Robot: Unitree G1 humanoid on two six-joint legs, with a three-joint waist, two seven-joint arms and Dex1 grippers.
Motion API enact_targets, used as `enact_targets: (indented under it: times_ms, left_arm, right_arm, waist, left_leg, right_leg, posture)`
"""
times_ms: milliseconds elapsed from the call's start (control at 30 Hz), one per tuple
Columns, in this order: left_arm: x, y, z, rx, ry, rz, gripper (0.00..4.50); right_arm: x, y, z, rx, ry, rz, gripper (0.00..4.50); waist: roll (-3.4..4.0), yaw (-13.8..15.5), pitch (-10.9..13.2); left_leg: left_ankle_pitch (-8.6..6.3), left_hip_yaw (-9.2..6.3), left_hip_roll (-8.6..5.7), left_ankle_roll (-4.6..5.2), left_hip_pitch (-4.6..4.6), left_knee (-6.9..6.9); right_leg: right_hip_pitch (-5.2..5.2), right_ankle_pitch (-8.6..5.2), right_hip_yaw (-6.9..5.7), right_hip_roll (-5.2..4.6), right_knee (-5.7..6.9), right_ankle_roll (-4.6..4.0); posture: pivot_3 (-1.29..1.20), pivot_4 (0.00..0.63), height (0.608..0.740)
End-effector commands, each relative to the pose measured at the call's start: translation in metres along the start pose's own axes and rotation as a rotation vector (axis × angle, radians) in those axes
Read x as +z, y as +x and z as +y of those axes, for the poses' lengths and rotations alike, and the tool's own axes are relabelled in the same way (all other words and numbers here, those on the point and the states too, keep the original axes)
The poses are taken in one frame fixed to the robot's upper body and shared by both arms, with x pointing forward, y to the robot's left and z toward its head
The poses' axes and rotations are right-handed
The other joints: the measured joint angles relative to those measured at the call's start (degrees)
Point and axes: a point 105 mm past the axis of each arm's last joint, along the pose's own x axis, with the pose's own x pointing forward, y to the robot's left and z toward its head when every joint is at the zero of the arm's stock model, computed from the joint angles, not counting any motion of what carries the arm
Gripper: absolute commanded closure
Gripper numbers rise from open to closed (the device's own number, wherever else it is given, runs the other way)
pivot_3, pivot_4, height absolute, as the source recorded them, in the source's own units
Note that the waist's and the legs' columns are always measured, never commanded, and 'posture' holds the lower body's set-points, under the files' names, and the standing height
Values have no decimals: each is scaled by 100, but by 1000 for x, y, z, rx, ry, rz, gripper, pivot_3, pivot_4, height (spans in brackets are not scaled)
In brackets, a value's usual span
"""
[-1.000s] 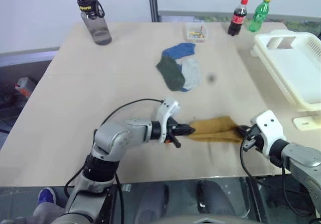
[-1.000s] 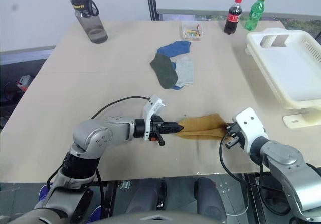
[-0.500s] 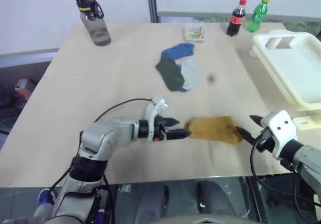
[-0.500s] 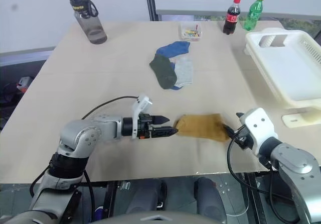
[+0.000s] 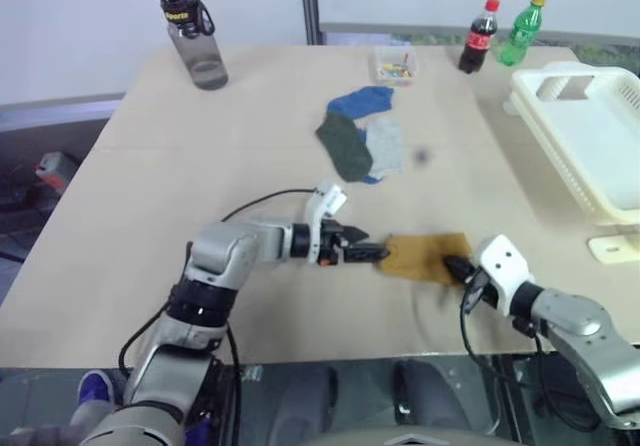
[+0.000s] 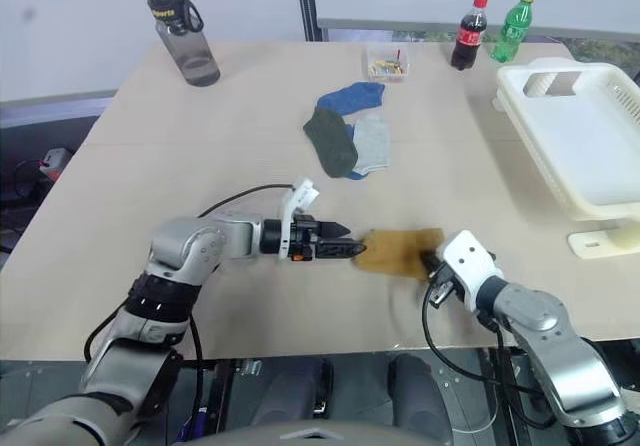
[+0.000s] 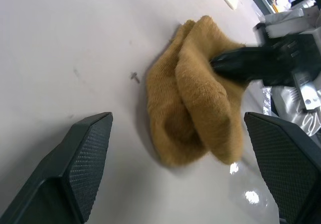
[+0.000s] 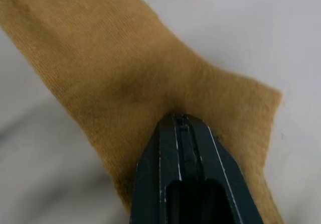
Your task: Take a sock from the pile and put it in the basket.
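Observation:
A mustard yellow sock [image 5: 415, 254] lies bunched on the table near its front edge. My right gripper [image 5: 452, 265] is shut on the sock's right end, and its black fingers [image 8: 181, 133] pinch the fabric [image 8: 100, 58]. At the sock's left end my left gripper [image 5: 375, 254] is open, its fingers [image 7: 85, 153] spread wide on either side of the sock [image 7: 190, 108] without holding it. The pile [image 5: 358, 141] of blue, dark green and pale grey socks lies further back, mid-table. The cream-white basket [image 5: 600, 181] stands at the table's right edge.
A grey water bottle [image 5: 195, 41] stands at the back left. A small clear box [image 5: 393, 64], a cola bottle [image 5: 477, 36] and a green bottle [image 5: 520, 28] line the back. A small cream piece [image 5: 612, 246] lies by the basket's front corner.
Both grippers let go of the mustard sock and drew apart. The right one has since come back and shut on its right end, while the left has returned to its left end open. The sock is more bunched.

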Motion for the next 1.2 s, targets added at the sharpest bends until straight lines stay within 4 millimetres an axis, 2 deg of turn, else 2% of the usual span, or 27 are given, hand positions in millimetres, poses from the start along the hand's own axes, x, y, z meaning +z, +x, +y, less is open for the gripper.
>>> enact_targets:
  times_ms: [33, 333, 567, 700, 867, 967, 1100, 1200]
  left_arm:
    - [-12, 13, -11, -95, -128, 71, 0]
    - [10, 25, -35, -261, -287, 55, 0]
    - [30, 31, -52, -365, -275, 4, 0]
    - [33, 37, -57, -407, -292, 12, 0]
    - [38, 56, -67, -461, -304, 16, 0]
    - [38, 69, -72, -482, -307, 25, 0]
    - [33, 98, -68, -424, -335, 48, 0]
    - [17, 119, -55, -320, -336, 99, 0]
  right_arm:
    - [-10, 2, 5, 25, -2, 32, 4443]
    - [2, -2, 6, 4, 3, -7, 4443]
    - [12, -9, 5, -19, 14, -35, 4443]
    - [16, -11, 4, -33, 16, -44, 4443]
    - [26, -18, 3, -61, 17, -63, 4443]
    - [31, -30, 2, -95, 5, -59, 4443]
    - [35, -56, 13, -110, -2, -14, 4443]
    - [24, -74, 24, -103, 16, 54, 4443]
  waist:
    - [-5, -3, -5]
    - [-10, -34, -7]
    - [-10, -32, -7]
    - [-10, -33, -6]
    - [-10, -24, -6]
    - [-10, 2, -6]
    - [-6, 85, -7]
    - [-5, 94, -8]
  left_leg:
    - [0, 0, 0, 0, 3, 0]
    - [0, -3, 1, 0, 1, 1]
    - [0, -5, 1, -1, -1, 1]
    - [0, -4, 0, -1, -2, 1]
    - [0, -4, -1, -1, -5, 1]
    - [0, -7, -4, 0, -10, 1]
    - [0, -11, -8, 0, -17, 1]
    - [-1, -10, -9, 1, -19, 2]
  right_leg:
    - [1, 0, 0, 0, 1, 0]
    - [0, 0, -1, 2, 5, 0]
    - [-2, 0, -2, 2, 5, 0]
    - [-3, 0, -1, 1, 4, 0]
    - [-3, 0, -2, 1, 4, 0]
    - [-6, 0, -4, 0, 2, 0]
    - [-9, 0, -10, -1, -2, 1]
    - [-9, 0, -8, -2, -3, 1]
  posture:
    - [0, 150, 740]
    - [0, 150, 740]
    - [0, 150, 740]
    - [0, 150, 740]
    - [0, 150, 740]
    - [0, 150, 740]
    - [0, 150, 740]
    - [0, 150, 740]
